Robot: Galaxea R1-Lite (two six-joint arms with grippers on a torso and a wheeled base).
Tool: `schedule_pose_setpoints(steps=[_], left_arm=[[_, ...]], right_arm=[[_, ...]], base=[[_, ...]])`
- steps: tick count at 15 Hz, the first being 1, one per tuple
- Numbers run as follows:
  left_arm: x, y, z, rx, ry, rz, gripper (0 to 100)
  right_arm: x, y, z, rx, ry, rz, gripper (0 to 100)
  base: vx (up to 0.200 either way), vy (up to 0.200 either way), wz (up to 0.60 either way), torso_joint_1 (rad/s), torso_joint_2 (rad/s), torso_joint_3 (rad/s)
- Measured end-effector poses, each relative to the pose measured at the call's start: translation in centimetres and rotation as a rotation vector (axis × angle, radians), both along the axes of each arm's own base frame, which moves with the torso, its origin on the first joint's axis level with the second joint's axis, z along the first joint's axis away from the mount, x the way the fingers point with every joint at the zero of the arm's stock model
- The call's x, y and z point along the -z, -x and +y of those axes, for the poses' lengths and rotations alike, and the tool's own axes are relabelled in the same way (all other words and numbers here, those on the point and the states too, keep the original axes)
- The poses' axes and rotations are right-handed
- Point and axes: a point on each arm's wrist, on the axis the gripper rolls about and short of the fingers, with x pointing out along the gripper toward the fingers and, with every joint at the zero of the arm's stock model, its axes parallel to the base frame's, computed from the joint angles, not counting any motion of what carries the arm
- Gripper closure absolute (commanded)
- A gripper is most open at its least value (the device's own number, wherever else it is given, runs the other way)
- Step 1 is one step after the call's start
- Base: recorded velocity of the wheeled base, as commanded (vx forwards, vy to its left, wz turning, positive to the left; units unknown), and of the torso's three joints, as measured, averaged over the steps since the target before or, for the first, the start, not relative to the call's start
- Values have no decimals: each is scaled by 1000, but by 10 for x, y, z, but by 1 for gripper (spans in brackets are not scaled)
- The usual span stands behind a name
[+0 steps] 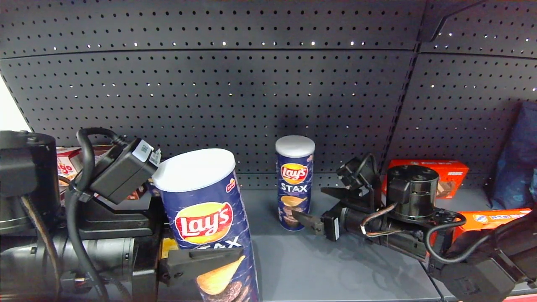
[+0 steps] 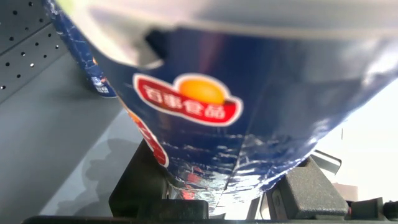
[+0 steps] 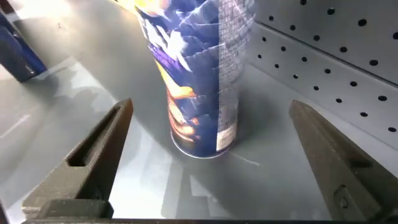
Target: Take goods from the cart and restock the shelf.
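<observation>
I hold a blue chip can (image 1: 204, 218) with a white lid in my left gripper (image 1: 197, 256) at the front left of the shelf (image 1: 335, 260), tilted a little. In the left wrist view the can (image 2: 249, 106) sits clamped between the fingers (image 2: 149, 180). A second, matching can (image 1: 295, 182) stands upright farther back near the pegboard. My right gripper (image 1: 319, 207) is open just to its right, fingertips close to its base. In the right wrist view that can (image 3: 202, 74) stands ahead of the spread fingers (image 3: 99, 155), apart from them.
Orange boxes (image 1: 436, 170) (image 1: 495, 218) lie on the shelf to the right, with a dark blue bag (image 1: 518, 159) beyond them. Red and white boxes (image 1: 67, 163) sit at the far left. A perforated back wall (image 1: 251, 105) closes the shelf.
</observation>
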Motion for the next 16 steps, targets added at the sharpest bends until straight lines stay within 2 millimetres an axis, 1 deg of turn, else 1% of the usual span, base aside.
schedule_pose_setpoints(steps=[2,5,8,11,13,16], left_arm=[[0,0,0,0,0,0,100],[0,0,0,0,0,0,100],[0,0,0,-1,-1,1,100],[4,1,1,-2,-7,12,100],[7,2,2,-4,-13,22,100],[8,2,2,-4,-14,25,100]], right_arm=[[-1,0,0,-7,-3,0,0],[0,-7,3,-38,-17,-9,0],[5,-26,18,-61,-41,-38,0],[20,-42,30,-68,-40,-34,0],[31,-46,33,-69,-28,-15,0],[43,-49,35,-69,-13,10,0]], base=[[0,0,0,0,0,0],[0,0,0,0,0,0],[0,0,0,0,0,0],[0,0,0,0,0,0],[0,0,0,0,0,0],[0,0,0,0,0,0]])
